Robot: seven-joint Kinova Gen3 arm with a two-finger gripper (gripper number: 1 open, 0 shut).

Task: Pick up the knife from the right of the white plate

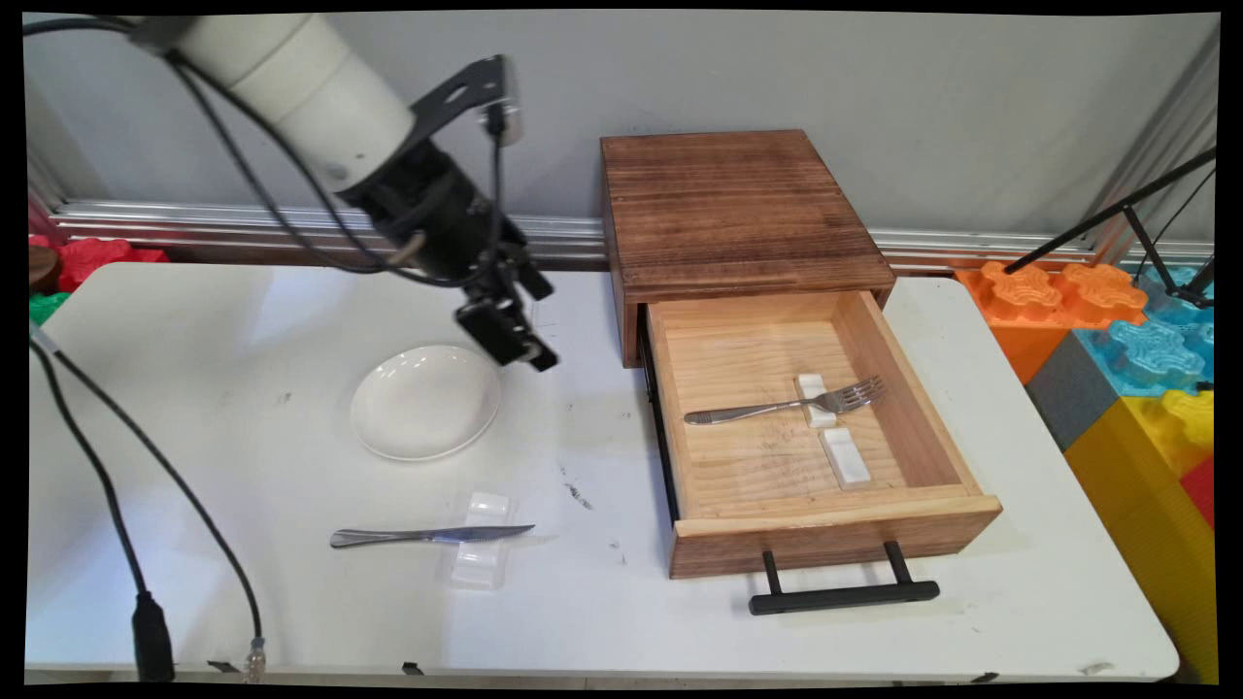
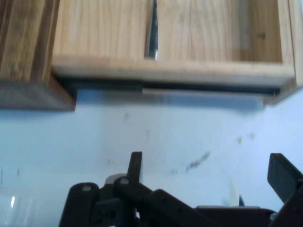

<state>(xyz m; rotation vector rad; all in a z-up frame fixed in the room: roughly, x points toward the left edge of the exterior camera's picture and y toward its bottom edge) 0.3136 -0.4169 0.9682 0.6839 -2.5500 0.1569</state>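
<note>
**Gripper hanging between plate and open drawer**

White table (image 1: pixel 243 456) runs back to a grey wall, with coloured foam blocks (image 1: pixel 1126 340) past its right edge. Above the table's middle, the gripper (image 1: pixel 520 325) hangs in the air, tilted down to the right, its tip just over the far right rim of the white plate (image 1: pixel 424 401). In the hand view its two fingers (image 2: pixel 136 166) stand wide apart with only bare table between them; it has hold of nothing.

Right of the gripper stands the wooden box (image 1: pixel 728 209), its drawer (image 1: pixel 957 451) pulled out toward the near edge, the black handle (image 1: pixel 843 594) close to the table's front edge. A strip of bare table separates the gripper from the drawer's left wall. Inside the drawer a fork (image 1: pixel 787 403) lies crosswise, its neck on one white rest (image 1: pixel 814 400); a second white rest (image 1: pixel 847 458) lies just nearer, apart from the fork.

Near the front edge, a knife (image 1: pixel 427 535) lies across a clear rest (image 1: pixel 483 540), well apart from the plate. Left of the plate the table is open, crossed by black cables (image 1: pixel 126 485) at the left edge
</note>
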